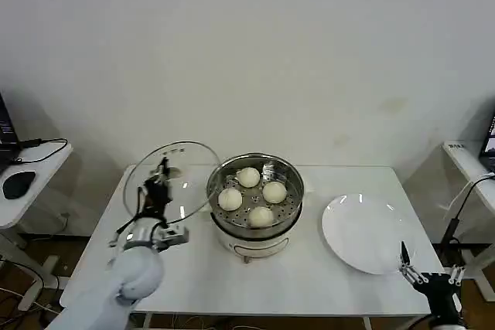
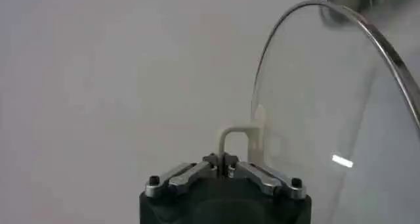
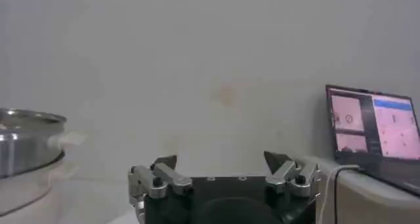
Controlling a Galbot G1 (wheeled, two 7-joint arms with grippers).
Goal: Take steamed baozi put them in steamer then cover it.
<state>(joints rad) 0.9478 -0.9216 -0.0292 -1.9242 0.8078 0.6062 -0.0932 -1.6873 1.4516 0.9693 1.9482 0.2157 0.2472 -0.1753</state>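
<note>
Plain off-white wall (image 1: 247, 52) behind a white rectangular table (image 1: 309, 276), evenly lit. Far left: a white side desk (image 1: 23, 191) bearing a black mouse (image 1: 17, 183) and a black cable (image 1: 42, 144). Far right: a second white desk (image 1: 472, 164); an open laptop (image 3: 374, 130) with a lit screen rests on it.

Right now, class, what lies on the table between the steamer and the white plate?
Nothing: in the head view the stretch of table between the steamer and the white plate is bare.
</note>
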